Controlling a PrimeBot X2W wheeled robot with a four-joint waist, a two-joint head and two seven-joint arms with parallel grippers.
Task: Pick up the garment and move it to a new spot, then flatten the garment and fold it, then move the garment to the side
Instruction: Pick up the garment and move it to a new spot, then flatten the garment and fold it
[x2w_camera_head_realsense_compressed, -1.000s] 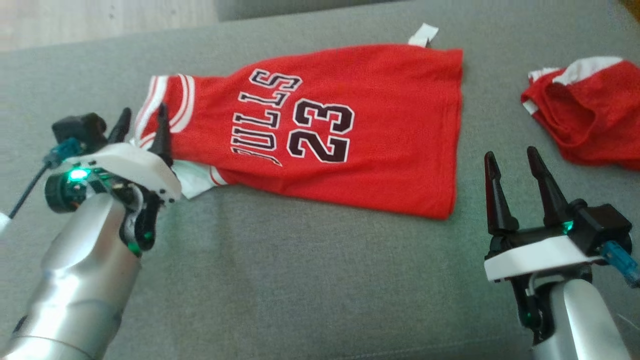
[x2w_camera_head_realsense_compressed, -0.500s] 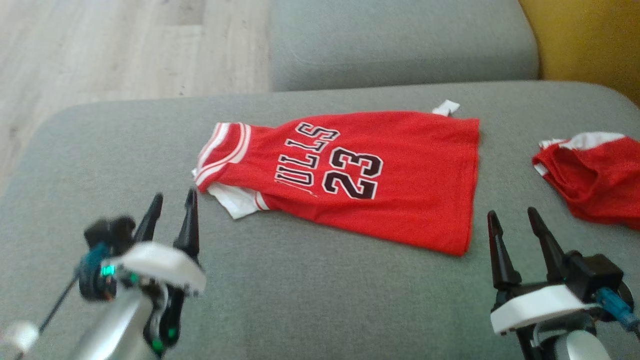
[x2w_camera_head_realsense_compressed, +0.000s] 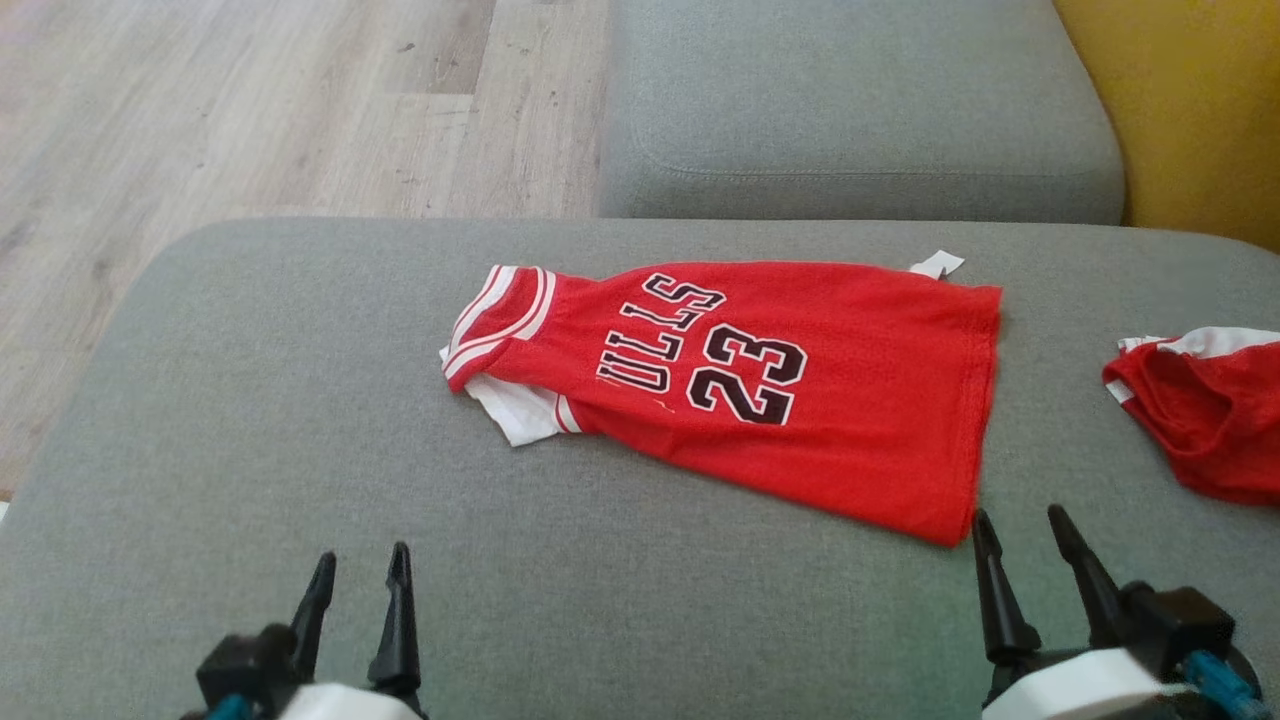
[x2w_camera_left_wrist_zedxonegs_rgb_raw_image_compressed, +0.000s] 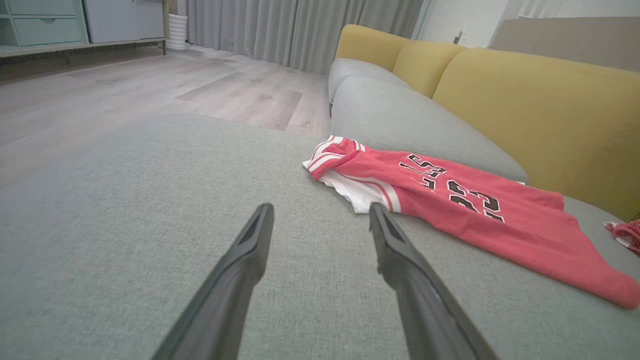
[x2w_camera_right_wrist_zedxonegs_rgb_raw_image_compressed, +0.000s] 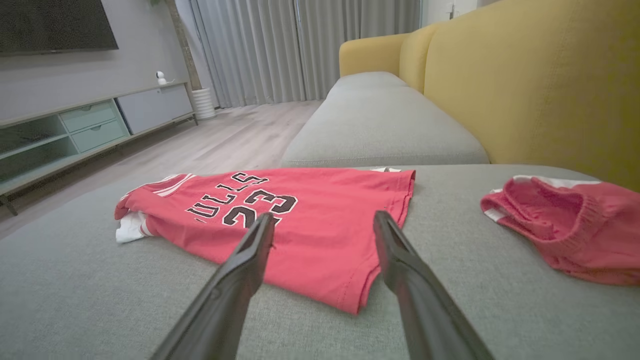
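- Two pairs of dark fingers were seen, four fingers in all: the left fingers (x2w_camera_head_realsense_compressed: 398, 620) and the right fingers (x2w_camera_head_realsense_compressed: 995, 590).
- Both pairs were spread wide apart, and nothing was held between either of them.
- One red jersey (x2w_camera_head_realsense_compressed: 800, 420) was laid flat on the grey seat cushion (x2w_camera_head_realsense_compressed: 250, 400), ahead of both pairs and nearer the right one.
- The near corner of its hem was seen just beside the tips of the right fingers; its striped collar end was pointed toward the left fingers' side, well ahead of them.
- One number, 23, and one white label (x2w_camera_head_realsense_compressed: 937, 265) at the far hem corner were counted on it.
- One second red garment (x2w_camera_head_realsense_compressed: 1200, 420) was left crumpled to the outer side of the right fingers, apart from the jersey.
- Two grey cushions were counted, the second cushion (x2w_camera_head_realsense_compressed: 850, 120) lying beyond the jersey.
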